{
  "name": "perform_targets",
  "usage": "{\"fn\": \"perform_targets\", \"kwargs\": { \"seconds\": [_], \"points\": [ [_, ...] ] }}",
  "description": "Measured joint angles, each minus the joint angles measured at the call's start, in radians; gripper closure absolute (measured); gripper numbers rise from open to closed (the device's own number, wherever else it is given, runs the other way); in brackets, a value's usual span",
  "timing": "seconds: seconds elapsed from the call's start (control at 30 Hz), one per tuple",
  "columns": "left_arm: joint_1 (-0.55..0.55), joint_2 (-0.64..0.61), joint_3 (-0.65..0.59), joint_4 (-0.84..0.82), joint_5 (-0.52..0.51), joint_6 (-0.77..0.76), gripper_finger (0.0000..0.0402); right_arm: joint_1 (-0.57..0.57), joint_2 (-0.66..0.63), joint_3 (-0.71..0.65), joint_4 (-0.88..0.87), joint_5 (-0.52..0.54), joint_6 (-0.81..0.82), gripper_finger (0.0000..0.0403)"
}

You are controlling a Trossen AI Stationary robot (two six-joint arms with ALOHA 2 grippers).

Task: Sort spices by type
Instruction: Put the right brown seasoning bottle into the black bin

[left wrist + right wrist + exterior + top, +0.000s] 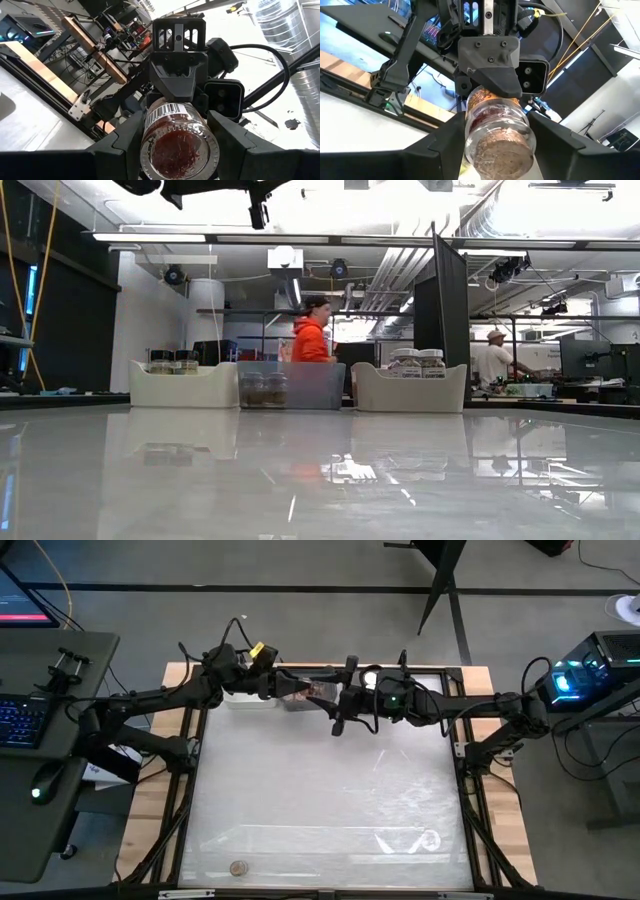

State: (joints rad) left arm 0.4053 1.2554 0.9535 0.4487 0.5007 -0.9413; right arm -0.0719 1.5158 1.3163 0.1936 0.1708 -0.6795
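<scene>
**Jar handoff up by the back edge**

Left gripper [290, 690] is clamped on a spice jar [318, 692] in mid-air over the far bins [250, 700]; right gripper [335, 700] is around its other end, grip unclear. One jar [238, 867] sits alone near the front edge.
</scene>
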Motion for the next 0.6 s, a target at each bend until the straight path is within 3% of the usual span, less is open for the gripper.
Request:
{"fn": "perform_targets", "kwargs": {
  "seconds": [0.2,0.43,0.6],
  "points": [
    [0.0,-0.001,0.0,0.004,-0.004,0.011,0.024,0.0,0.0,0.0,0.001,0.001,-0.003,0.0226],
    [0.027,-0.001,0.001,0.002,-0.008,0.063,0.0182,-0.004,-0.001,-0.001,-0.001,0.073,0.009,0.0226],
    [0.099,-0.001,0.003,-0.014,0.013,0.095,0.0163,-0.024,-0.003,-0.001,-0.036,0.114,0.04,0.0226]
  ]
}}
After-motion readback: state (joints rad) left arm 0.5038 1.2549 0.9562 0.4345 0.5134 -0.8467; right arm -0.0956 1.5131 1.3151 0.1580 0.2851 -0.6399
